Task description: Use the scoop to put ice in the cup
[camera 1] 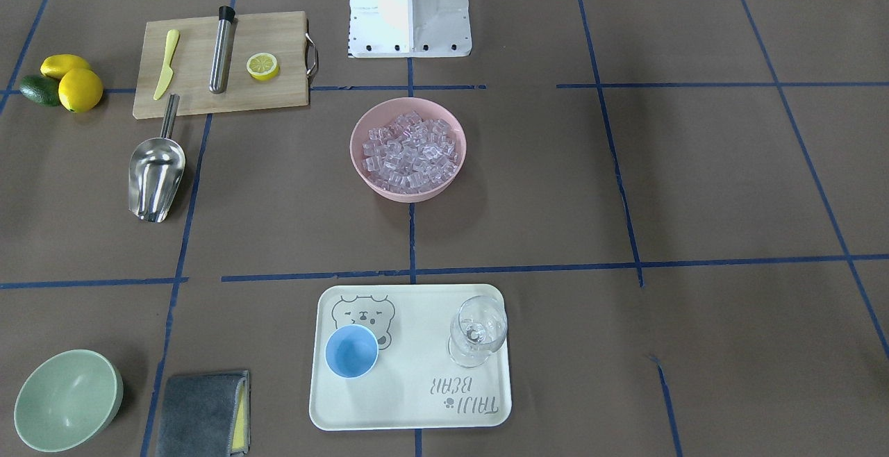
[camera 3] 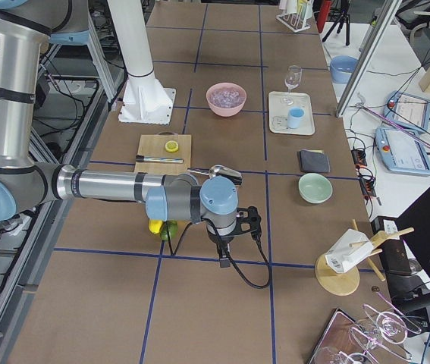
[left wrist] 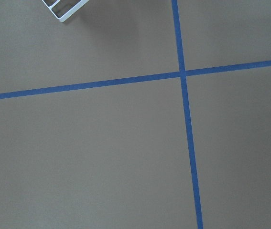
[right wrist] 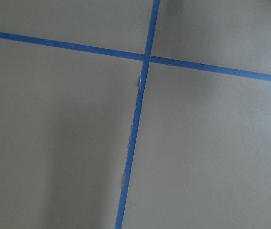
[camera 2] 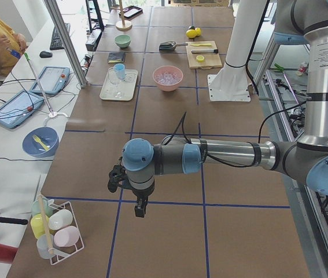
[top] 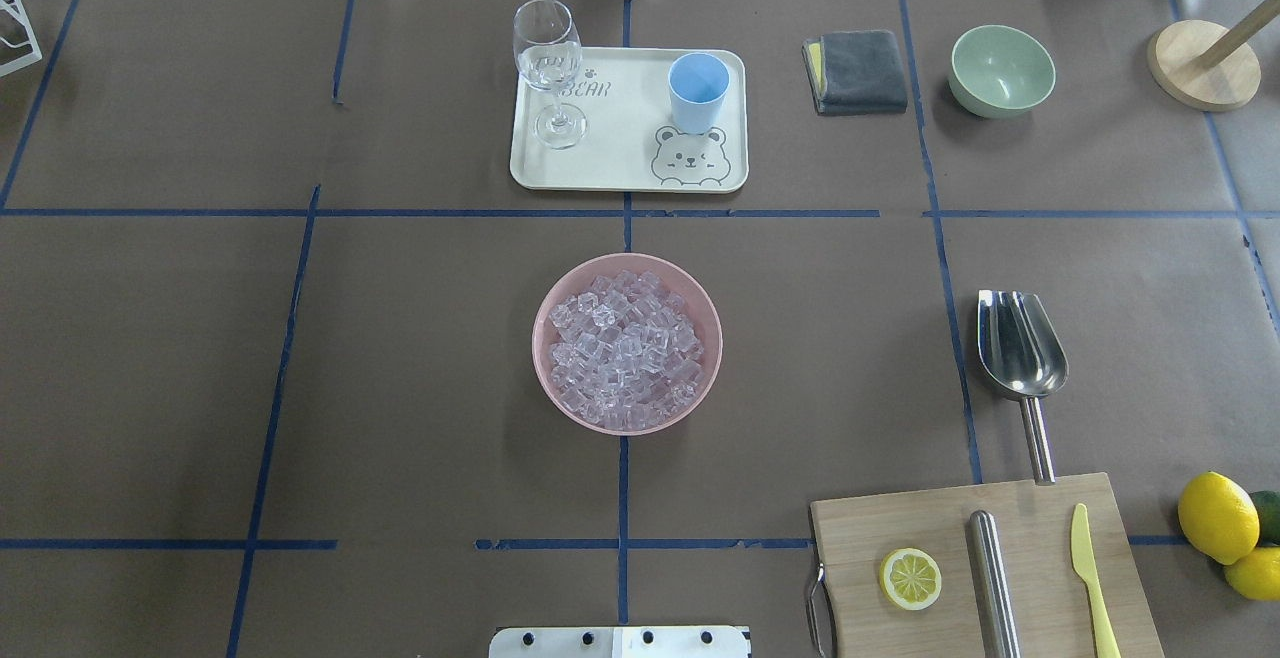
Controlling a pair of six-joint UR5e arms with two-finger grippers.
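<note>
The ice (top: 626, 348) fills a pink bowl (top: 545, 303) at the table's middle; the ice also shows in the front view (camera 1: 410, 150). The light-blue cup (top: 697, 90) stands upright and empty on a cream tray (top: 620, 153) on the far side. The steel scoop (top: 1020, 343) lies on the table at the right, its handle against a cutting board. My left gripper (camera 2: 140, 209) hangs over bare table far out to the left. My right gripper (camera 3: 223, 256) hangs far out to the right. I cannot tell whether either is open or shut. Both wrist views show only table paper and blue tape, besides the corner of a white wire rack in the left one.
A clear stemmed glass (top: 548, 68) stands on the tray. The cutting board (top: 900, 528) holds a lemon half (top: 910, 578), a steel cylinder (top: 993, 578) and a yellow knife (top: 1092, 578). Lemons (top: 1218, 518), a green bowl (top: 1002, 68) and a grey cloth (top: 858, 70) lie at the right.
</note>
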